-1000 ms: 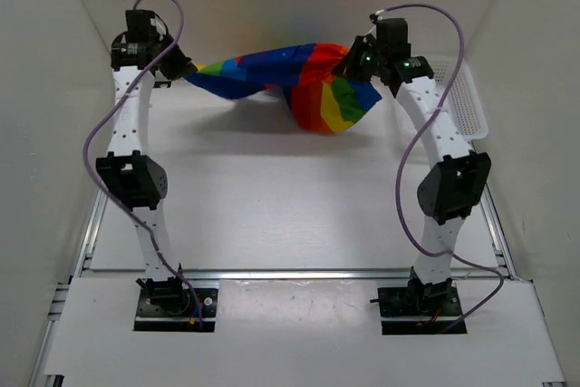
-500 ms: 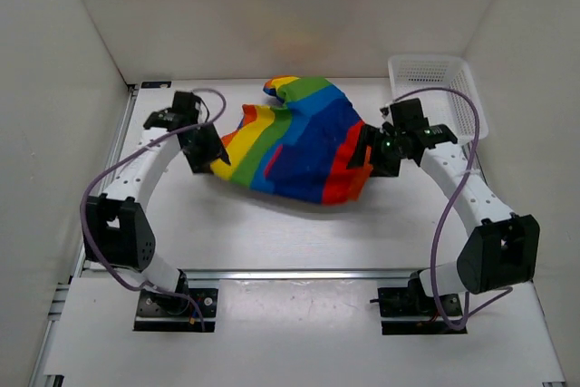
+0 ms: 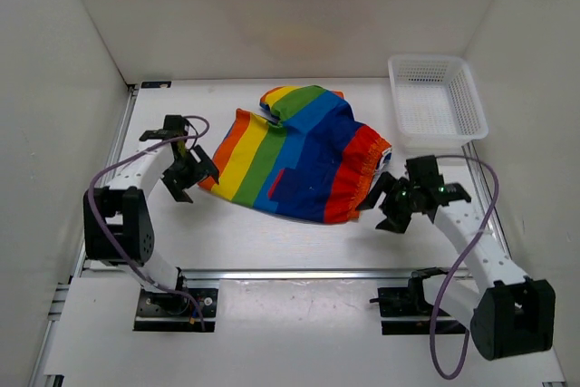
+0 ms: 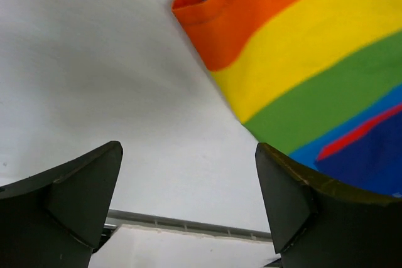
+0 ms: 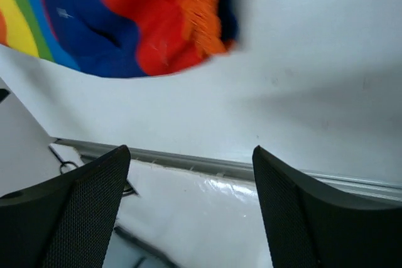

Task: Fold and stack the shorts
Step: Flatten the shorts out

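Rainbow-striped soft cloth shorts (image 3: 294,156) lie rumpled on the white table (image 3: 272,242), nearer its far edge. The left claw (image 3: 198,172) and right claw (image 3: 384,204) gape wide, empty (each just beside the cloth). The bunched far leg risks a crooked fold.

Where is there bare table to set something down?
Widest: near table strip between shorts and front rail, flanked by left gripper and right gripper. Also the far-left corner beside the shorts. Crowded: the right side, between shorts, basket and right gripper.
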